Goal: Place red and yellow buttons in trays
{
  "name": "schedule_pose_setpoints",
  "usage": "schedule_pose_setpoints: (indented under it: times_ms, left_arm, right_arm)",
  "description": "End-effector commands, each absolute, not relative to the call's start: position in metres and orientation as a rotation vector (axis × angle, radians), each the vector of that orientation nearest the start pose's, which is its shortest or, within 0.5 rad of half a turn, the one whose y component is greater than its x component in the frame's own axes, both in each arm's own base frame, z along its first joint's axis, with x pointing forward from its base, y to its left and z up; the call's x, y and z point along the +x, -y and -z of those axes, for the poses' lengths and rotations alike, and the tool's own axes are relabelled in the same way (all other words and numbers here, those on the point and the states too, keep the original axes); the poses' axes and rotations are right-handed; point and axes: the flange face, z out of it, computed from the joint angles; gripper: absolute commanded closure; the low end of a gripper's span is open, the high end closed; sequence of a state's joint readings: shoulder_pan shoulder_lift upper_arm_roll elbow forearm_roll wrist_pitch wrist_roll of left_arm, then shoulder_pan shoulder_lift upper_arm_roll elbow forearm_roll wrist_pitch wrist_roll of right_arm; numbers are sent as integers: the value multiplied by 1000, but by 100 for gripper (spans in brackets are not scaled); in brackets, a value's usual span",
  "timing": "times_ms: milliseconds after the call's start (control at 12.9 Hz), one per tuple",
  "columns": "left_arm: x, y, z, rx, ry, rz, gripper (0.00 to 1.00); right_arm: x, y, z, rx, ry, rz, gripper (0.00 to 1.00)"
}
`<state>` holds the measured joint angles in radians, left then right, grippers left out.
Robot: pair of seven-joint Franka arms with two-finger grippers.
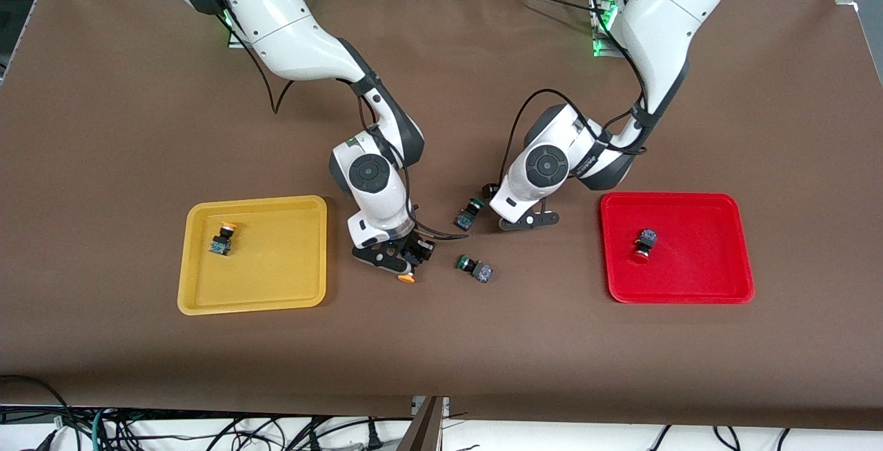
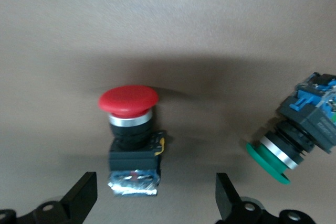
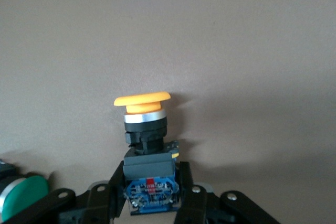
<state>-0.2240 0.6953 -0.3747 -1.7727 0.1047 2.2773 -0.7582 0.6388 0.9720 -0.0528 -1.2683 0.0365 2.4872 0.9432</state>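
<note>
My right gripper [image 1: 399, 258] is shut on the dark body of a yellow button [image 1: 407, 276], low over the table beside the yellow tray [image 1: 276, 272]. In the right wrist view the fingers [image 3: 190, 190] clamp that button [image 3: 147, 135] on both sides. A second yellow button [image 1: 223, 238] lies in the yellow tray. My left gripper [image 1: 528, 221] is open, low over the table between the red tray [image 1: 697, 272] and the green buttons. In the left wrist view a red button [image 2: 131, 145] lies just ahead of the open gripper [image 2: 155, 195], untouched. It is hidden in the front view. Another red button [image 1: 644, 244] lies in the red tray.
Two green-capped buttons lie on the table between the grippers, one [image 1: 469, 213] close beside my left gripper, one [image 1: 474, 268] nearer the front camera. The first also shows in the left wrist view [image 2: 294, 140]. A green cap [image 3: 23, 195] shows beside my right gripper.
</note>
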Motion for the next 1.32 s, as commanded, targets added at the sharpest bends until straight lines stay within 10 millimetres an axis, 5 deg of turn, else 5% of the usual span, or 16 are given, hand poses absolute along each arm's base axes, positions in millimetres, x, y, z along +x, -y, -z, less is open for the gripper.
schedule_pose_setpoints:
  times_ms: [0,77,155,387,542,852,1239]
  left_arm:
    - [540,337,-172,-3161,225,-271,63]
    - [541,337,-175,-3162,226,-263,88]
    - [543,336,-178,-3163,227,-259,100]
    - [551,321,-203,-3114,233,-288,100]
    - [561,291,-231,-3049,161,-354,100]
    - [588,176,-274,-2958,-119,-485,91]
    - [615,8,-265,-2872,-456,-526,91]
  right_arm:
    - [653,-408,-241,-3003,-483,230,100]
    - [664,-383,-261,-3030,-436,196,100]
    - [673,-357,-273,-3065,-389,145,100]
    - [698,-274,-300,-3092,-251,4,100]
    - [702,-238,-294,-3111,-157,-83,100]
    - [696,-181,-252,-3124,-103,-224,100]
    - [658,-165,-210,-3135,-133,-310,100]
